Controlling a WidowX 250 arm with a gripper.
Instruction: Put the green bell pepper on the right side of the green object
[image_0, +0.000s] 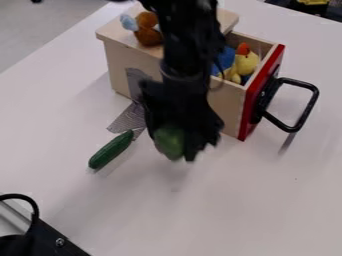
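Observation:
The black gripper (180, 145) hangs over the table in front of the wooden drawer box, near the middle of the view. It is shut on the green bell pepper (169, 142), which sits between its fingers. A dark green cucumber-like object (111, 149) lies on the white table to the left of the gripper, slanting from lower left to upper right. The pepper is to the right of this green object, apart from it. Whether the pepper touches the table I cannot tell.
Behind the gripper stands a wooden box (118, 67) with an open drawer, its red front (252, 107) and black handle (294, 128) jutting right. The drawer holds a yellow toy (246, 63); a brown toy (147, 36) sits on top. Black equipment (50, 240) occupies the lower left corner.

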